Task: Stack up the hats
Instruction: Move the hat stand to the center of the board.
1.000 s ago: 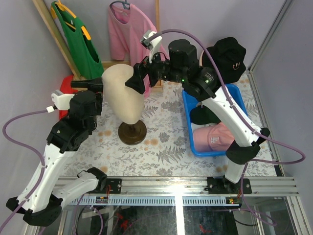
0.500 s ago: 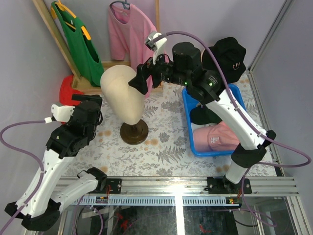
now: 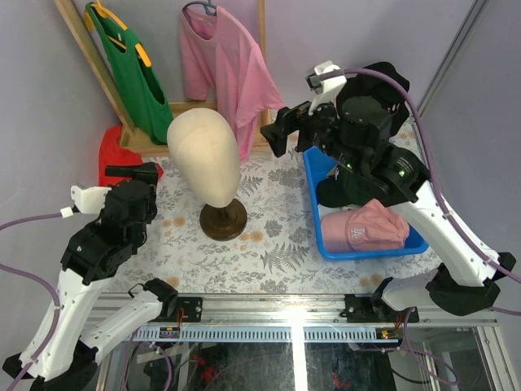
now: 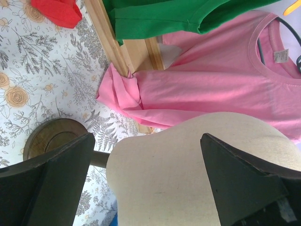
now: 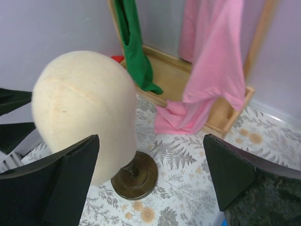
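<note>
Judged the pink cap (image 3: pixel 362 228) and dark cap (image 3: pixel 335 192) light, soft and apt to collapse, best pinched at the stiffer brim; located both in the blue bin (image 3: pixel 312 167), below and to the right of the right gripper (image 3: pixel 282 133). Found that gripper wide open and empty, poised high on a bent arm, pointing toward the mannequin head (image 3: pixel 203 151). Found the left gripper (image 3: pixel 133 171) likewise spread wide, holding nothing, near the head's other side, well apart from the bin.

The table (image 3: pixel 269 248) wears a white cloth printed with grey ferns and tan roses. The pink fabric baseball cap (image 3: pixel 362 228) bears white lettering; the plastic bin (image 3: pixel 328 251) is blue. The egg-shaped mannequin head (image 3: pixel 203 151) is cream, its round base (image 3: pixel 221 221) dark brown. One cotton T-shirt (image 3: pixel 134 77) is green, the other T-shirt (image 3: pixel 224 69) pink.
</note>
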Controlling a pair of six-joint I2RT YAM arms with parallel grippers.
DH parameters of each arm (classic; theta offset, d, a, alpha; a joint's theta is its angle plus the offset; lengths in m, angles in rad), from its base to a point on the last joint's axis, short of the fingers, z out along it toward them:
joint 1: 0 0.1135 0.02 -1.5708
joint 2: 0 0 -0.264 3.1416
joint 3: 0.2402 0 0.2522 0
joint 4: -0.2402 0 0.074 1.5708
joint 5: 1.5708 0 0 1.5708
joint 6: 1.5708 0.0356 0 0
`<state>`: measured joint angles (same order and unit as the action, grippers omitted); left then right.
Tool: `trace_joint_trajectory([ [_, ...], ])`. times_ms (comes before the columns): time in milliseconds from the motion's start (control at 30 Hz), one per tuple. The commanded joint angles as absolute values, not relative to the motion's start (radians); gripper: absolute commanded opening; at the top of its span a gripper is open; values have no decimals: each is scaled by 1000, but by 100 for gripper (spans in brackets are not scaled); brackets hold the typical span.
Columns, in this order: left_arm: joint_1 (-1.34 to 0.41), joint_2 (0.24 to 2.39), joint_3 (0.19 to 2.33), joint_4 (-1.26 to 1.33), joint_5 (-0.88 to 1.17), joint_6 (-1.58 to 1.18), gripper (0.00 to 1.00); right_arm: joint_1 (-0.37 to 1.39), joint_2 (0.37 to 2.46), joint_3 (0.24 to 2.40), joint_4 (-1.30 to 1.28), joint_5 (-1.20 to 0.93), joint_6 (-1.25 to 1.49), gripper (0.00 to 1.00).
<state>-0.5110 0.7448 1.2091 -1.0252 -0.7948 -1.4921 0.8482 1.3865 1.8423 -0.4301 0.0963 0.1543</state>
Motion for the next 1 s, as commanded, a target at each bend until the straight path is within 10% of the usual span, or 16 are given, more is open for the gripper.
trace_joint_trajectory([
  [0,-520,718,1201,-1000,-860,-1458,93,821,1336,1770,-361,199,255,100],
  [267,-520,657,1134,-882,-898,-1432,91,820,1269,1605,-234,59,282,99],
  [700,-493,851,1239,-799,-1045,-1347,84,1029,1346,1721,-383,160,218,30],
  [967,-100,899,1193,-622,-608,-1251,84,1212,1413,1762,-382,241,243,3],
])
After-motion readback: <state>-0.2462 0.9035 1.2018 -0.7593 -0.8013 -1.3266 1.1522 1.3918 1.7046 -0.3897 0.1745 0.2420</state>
